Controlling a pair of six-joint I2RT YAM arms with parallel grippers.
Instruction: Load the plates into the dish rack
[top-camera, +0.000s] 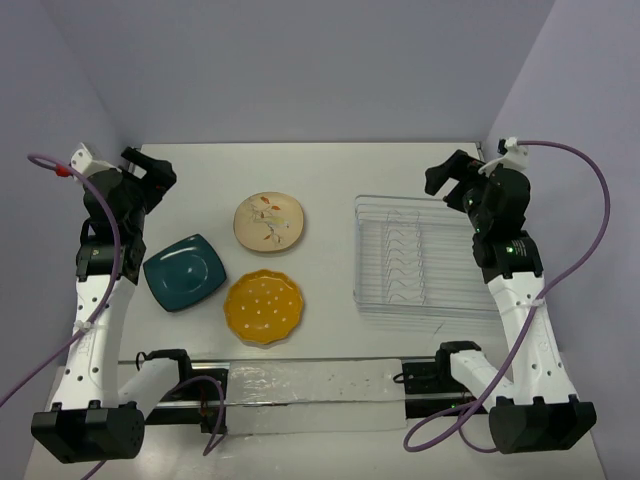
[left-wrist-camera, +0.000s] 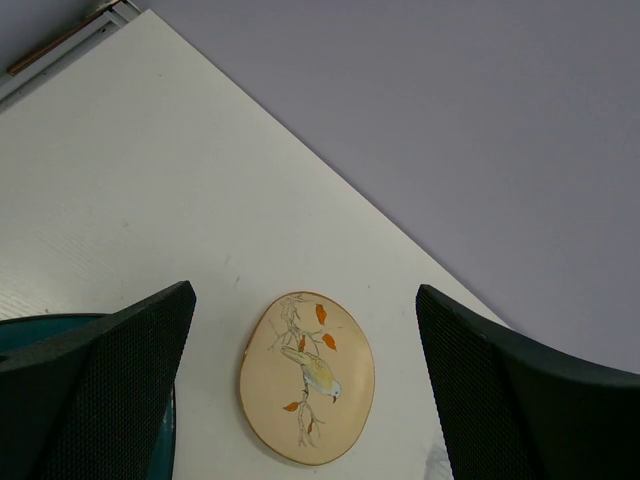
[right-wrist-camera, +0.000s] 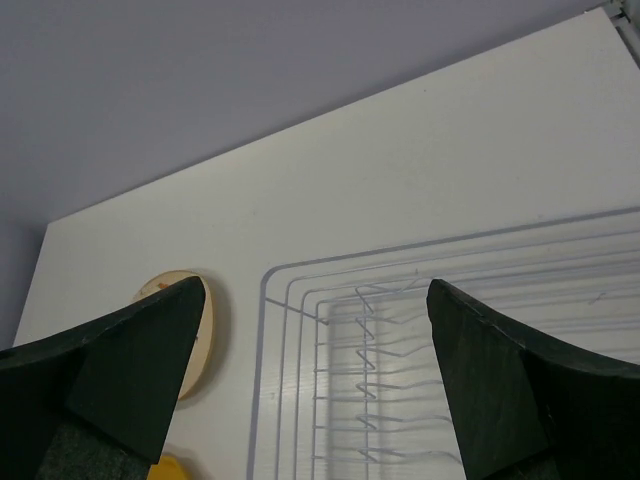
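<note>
At the near edge of the white table (top-camera: 330, 170) the two arm bases are bolted, and a clear strip (top-camera: 300, 385) is laid between them. Just beyond it, left of centre, the yellow-orange plate (top-camera: 264, 306) is laid flat. The teal plate (top-camera: 184, 271) is set just beside it to the left, and the cream plate (top-camera: 269, 221) farther back; none are seen touching. The dish rack (top-camera: 425, 255) is placed on the right half, well apart from all three plates, with a band of open surface left between. The left gripper (top-camera: 150, 175) is held above the far left, past the teal plate, its fingers spread wide around nothing. The right gripper (top-camera: 450, 178) is raised over the rack's far right corner, likewise spread. More open surface is left up to the far edge, where the table is enclosed by lavender walls (top-camera: 300, 70) at the back and both sides.
</note>
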